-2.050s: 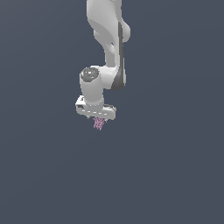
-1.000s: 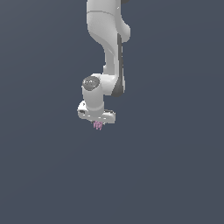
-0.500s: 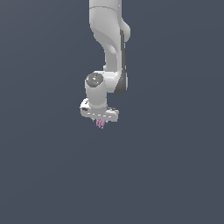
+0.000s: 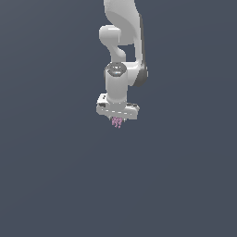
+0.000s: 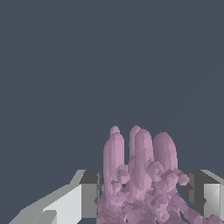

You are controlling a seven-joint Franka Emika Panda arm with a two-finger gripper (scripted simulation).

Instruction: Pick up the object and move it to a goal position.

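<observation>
The object (image 4: 117,122) is a tiny pink-purple spiky cluster hanging just under the white gripper (image 4: 117,118) in the exterior view, well above the dark ground. In the wrist view the object (image 5: 140,175) fills the space between the two grey-white fingers (image 5: 83,194), its rounded spikes pointing away from the camera. The gripper (image 5: 142,194) is shut on it, one finger on either side. The white arm (image 4: 122,51) rises from the gripper to the top of the exterior view.
A plain dark grey-blue surface (image 4: 55,176) surrounds the arm on all sides. No other objects, containers or goal marker show in either view.
The gripper, still holding the object, has risen slightly and shifted toward the exterior view's right, and the wrist has turned.
</observation>
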